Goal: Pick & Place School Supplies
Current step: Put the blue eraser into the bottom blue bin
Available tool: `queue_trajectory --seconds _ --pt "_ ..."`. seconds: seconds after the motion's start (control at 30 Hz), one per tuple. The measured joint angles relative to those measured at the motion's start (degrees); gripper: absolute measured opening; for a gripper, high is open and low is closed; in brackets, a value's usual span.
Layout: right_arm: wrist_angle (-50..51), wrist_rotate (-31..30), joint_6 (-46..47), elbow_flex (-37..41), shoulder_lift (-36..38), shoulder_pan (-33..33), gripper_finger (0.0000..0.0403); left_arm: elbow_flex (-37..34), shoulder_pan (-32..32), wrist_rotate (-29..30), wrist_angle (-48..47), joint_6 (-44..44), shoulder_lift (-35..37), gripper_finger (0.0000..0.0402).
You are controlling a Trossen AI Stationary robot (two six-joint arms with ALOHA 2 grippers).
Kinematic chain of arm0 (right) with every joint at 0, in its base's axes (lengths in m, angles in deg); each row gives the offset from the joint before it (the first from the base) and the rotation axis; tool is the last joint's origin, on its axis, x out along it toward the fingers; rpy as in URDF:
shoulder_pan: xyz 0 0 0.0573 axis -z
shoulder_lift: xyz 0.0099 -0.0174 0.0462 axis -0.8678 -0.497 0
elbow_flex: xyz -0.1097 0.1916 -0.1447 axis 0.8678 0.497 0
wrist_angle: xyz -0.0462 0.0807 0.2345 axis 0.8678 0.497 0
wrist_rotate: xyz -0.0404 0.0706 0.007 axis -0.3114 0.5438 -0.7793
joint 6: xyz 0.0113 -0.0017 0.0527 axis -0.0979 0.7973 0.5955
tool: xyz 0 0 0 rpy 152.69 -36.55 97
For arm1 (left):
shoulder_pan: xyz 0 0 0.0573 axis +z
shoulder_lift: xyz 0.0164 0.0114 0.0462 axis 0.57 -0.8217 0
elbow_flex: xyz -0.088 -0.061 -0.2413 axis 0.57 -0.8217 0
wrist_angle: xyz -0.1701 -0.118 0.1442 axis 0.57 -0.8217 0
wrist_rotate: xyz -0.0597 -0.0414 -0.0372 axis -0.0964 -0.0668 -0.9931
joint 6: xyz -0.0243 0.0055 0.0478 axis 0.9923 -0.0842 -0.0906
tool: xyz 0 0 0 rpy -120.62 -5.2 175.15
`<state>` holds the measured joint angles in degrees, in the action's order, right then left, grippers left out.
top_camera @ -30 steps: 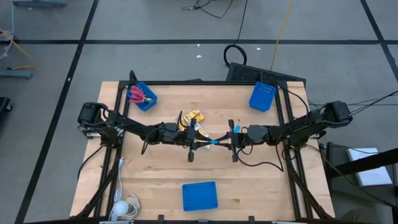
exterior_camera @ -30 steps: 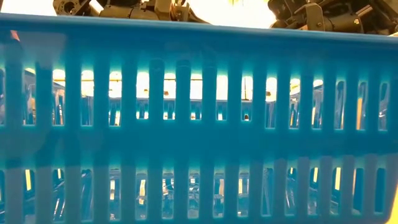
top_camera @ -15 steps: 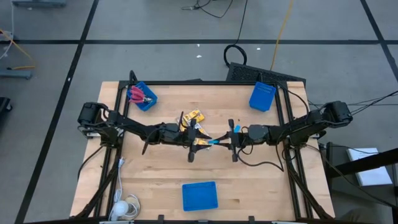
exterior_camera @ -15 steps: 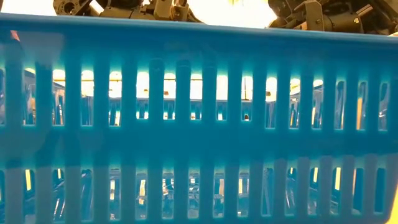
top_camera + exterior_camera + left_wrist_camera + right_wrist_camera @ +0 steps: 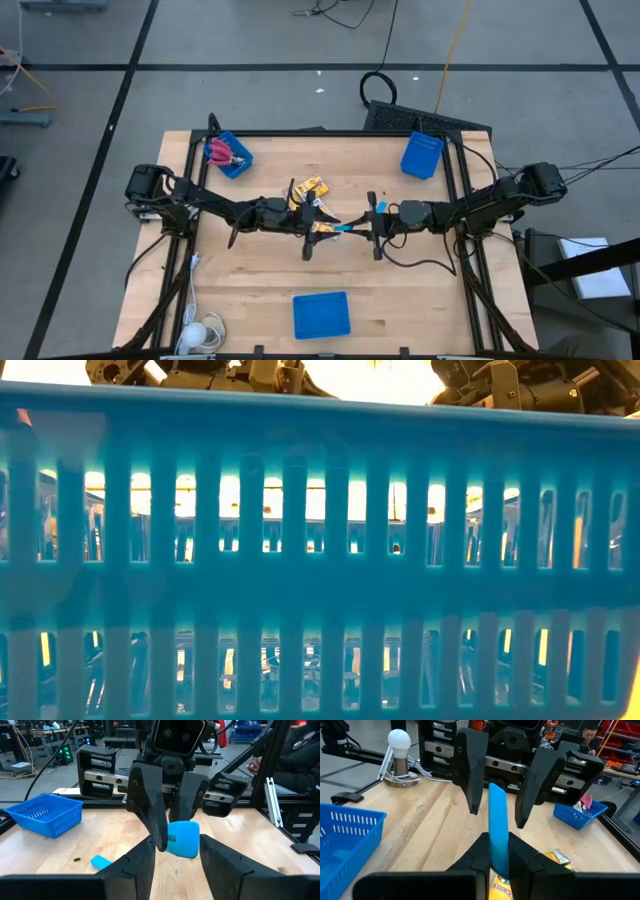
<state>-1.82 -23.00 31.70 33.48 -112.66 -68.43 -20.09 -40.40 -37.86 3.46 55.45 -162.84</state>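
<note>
Only the left gripper has opened wider since the earlier frame: both arms hold their meeting pose at the table's middle. Clenched on a light-blue oblong piece [image 5: 498, 831], the right gripper [image 5: 372, 222] presents it edge-up in the gap between the left gripper's [image 5: 312, 228] spread fingers [image 5: 471, 767], which stand off it on either side without closing. That looks like a handover, the piece held out so the other arm can take it.

Just beside the left gripper lie the yellow-orange packs [image 5: 312, 189], and a loose second blue piece [image 5: 101, 862] rests on the wood nearby. Farther out, the red-handled scissors [image 5: 221, 152] sit in the far-left bin [image 5: 240, 162]; another bin [image 5: 422, 155] stands far right, a third bin [image 5: 321, 314] at the near edge.
</note>
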Motion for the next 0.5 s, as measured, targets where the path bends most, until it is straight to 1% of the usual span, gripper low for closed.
queue_trajectory --seconds 0.17,0.23,0.4,0.5 --pt "-0.03 0.01 0.47 0.0 0.0 0.0 0.0027 0.01 -0.01 0.02 1.31 -0.02 -0.09 0.0137" --pt "-0.03 0.13 0.47 0.0 0.0 0.0 0.0027 0.06 -0.01 0.01 3.23 -0.04 -1.13 0.0133" --pt "0.01 0.15 0.46 0.0 0.0 0.0 0.0027 0.1 0.42 -0.02 8.47 -0.48 -4.73 0.0131" --pt "0.24 -0.04 0.47 -0.01 0.0 0.02 0.0028 0.09 1.07 -0.24 8.78 -0.2 -4.93 0.0131"
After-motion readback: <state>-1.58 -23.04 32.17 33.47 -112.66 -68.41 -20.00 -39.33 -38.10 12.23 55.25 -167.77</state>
